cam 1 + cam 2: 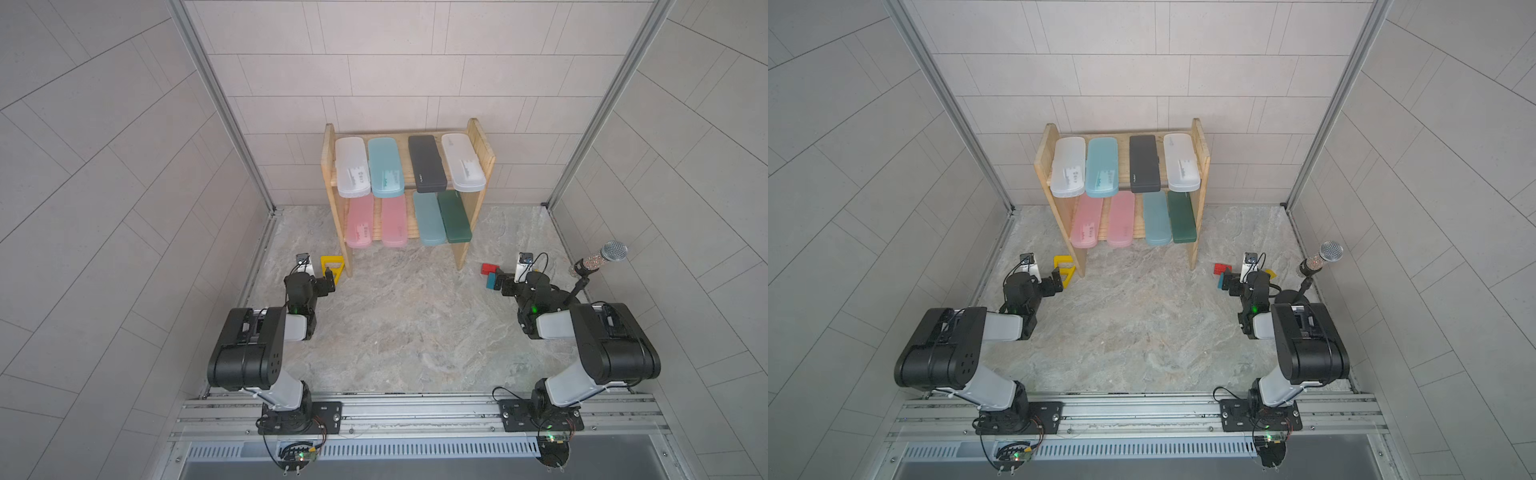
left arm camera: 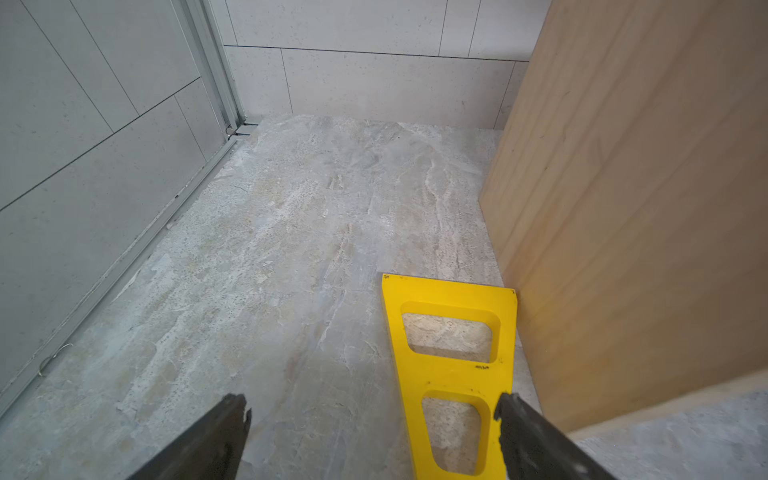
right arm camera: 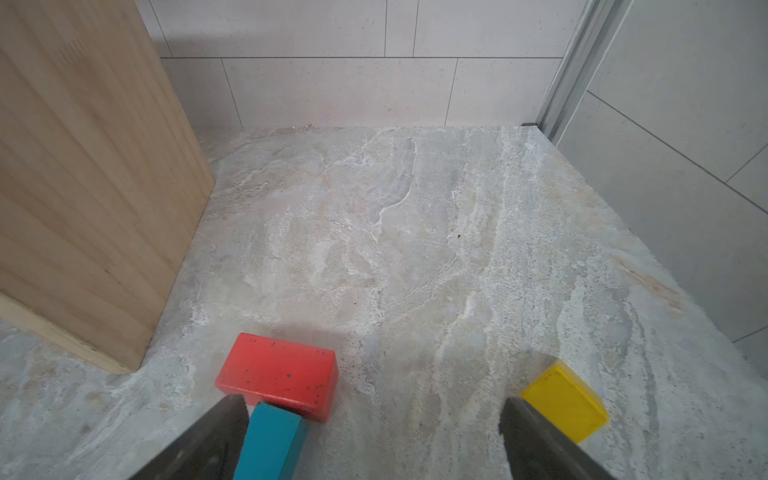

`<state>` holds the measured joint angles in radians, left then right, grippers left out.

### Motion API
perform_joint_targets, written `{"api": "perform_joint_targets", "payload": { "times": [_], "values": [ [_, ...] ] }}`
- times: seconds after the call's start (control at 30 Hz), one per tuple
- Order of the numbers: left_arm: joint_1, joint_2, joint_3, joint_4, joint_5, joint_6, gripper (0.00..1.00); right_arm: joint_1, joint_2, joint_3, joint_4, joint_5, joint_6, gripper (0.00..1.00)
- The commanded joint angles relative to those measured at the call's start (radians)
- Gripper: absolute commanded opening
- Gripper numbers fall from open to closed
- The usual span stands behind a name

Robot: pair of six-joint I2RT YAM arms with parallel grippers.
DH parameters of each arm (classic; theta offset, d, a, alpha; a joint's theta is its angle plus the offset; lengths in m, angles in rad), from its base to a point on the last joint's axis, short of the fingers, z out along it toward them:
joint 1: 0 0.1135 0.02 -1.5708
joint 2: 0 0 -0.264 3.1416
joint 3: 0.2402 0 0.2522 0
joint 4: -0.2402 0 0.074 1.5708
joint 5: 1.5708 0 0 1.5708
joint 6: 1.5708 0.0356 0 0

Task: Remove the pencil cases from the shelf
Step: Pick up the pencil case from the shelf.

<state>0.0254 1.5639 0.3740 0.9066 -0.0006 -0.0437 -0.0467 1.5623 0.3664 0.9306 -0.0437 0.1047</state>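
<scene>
Shelf: the shelf [image 1: 481, 146], two tiers of pale wood, is stood on the marbled surface [image 1: 395, 324] against the back wall, between the two arms.
Upper tier: four pencil cases [image 1: 1101, 166] are laid side by side, their front ends past the board's edge: frosted white case [image 1: 352, 167], light teal case [image 1: 385, 167], black case [image 1: 427, 163], second frosted white case [image 1: 462, 162].
Lower tier: four more are laid the same way: pink case [image 1: 360, 222], second pink case [image 1: 394, 221], dusty teal case [image 1: 429, 219], dark green case [image 1: 454, 216], the last two just beside each other.
Left fingers: the left fingers [image 2: 208, 449] are spread wide and nothing is held. They are kept low near the foot of the shelf's left side panel, well apart from every case.
Yellow frame: the yellow frame [image 2: 449, 376] is laid flat on the surface, one corner set against that panel. One fingertip is seen over its edge, and contact cannot be told.
Right fingers: the right fingers [image 3: 208, 444] are spread wide and nothing is gripped. They are kept low near the shelf's right side panel.
Blocks: a red block [image 3: 278, 370] and a blue block [image 3: 270, 440] are laid together just beside one right finger, and a yellow block [image 3: 565, 399] is laid beside the other.
Microphone: a microphone [image 1: 614, 251] on a stand is set near the right arm, by the side wall.
</scene>
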Motion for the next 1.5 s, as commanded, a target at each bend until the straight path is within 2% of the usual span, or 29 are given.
{"api": "perform_joint_targets", "payload": {
  "times": [0.0,0.5,0.63,0.7,0.73,0.77,0.83,0.87,0.9,1.0,1.07,1.13,1.27,1.47],
  "values": [
    [-0.03,0.004,0.02,-0.012,0.016,0.05,1.0,0.001,-0.001,0.003,0.007,0.007,-0.006,1.0],
    [-0.032,0.007,0.033,-0.031,-0.054,0.025,1.0,0.001,-0.001,0.006,0.0,0.009,-0.007,1.0],
    [-0.029,-0.039,0.034,-0.067,-0.085,0.011,0.96,0.001,-0.048,0.005,-0.032,0.013,-0.005,1.0],
    [-0.029,-0.114,0.057,-0.16,-0.083,0.011,0.96,0.011,-0.125,0.034,-0.15,0.075,-0.002,1.0],
    [-0.03,-0.149,0.066,-0.199,-0.07,0.018,0.96,0.021,-0.176,0.076,-0.27,0.139,0.014,1.0],
    [-0.031,-0.193,0.089,-0.267,-0.064,0.019,0.95,0.027,-0.228,0.156,-0.46,0.213,0.086,1.0],
    [-0.033,-0.252,0.192,-0.489,-0.13,-0.137,0.98,0.03,-0.279,0.309,-0.773,0.219,0.12,1.0],
    [-0.034,-0.257,0.274,-0.628,-0.088,-0.198,0.98,0.047,-0.297,0.357,-0.863,0.221,0.119,1.0],
    [-0.038,-0.246,0.335,-0.687,-0.013,-0.233,0.97,0.072,-0.318,0.386,-0.922,0.229,0.121,1.0],
    [-0.041,-0.227,0.483,-0.729,0.235,-0.33,0.97,0.134,-0.371,0.445,-1.012,0.253,0.145,1.0],
    [-0.041,-0.244,0.57,-0.806,0.295,-0.396,0.97,0.148,-0.385,0.524,-1.13,0.233,0.175,1.0],
    [-0.041,-0.291,0.614,-0.88,0.318,-0.398,0.97,0.167,-0.407,0.579,-1.219,0.248,0.172,1.0],
    [-0.04,-0.405,0.62,-1.02,0.376,-0.423,0.98,0.187,-0.482,0.634,-1.309,0.235,0.174,1.0],
    [-0.043,-0.564,0.45,-1.01,0.45,-0.616,0.97,0.186,-0.438,0.78,-1.515,0.148,0.189,1.0]
  ]
}}
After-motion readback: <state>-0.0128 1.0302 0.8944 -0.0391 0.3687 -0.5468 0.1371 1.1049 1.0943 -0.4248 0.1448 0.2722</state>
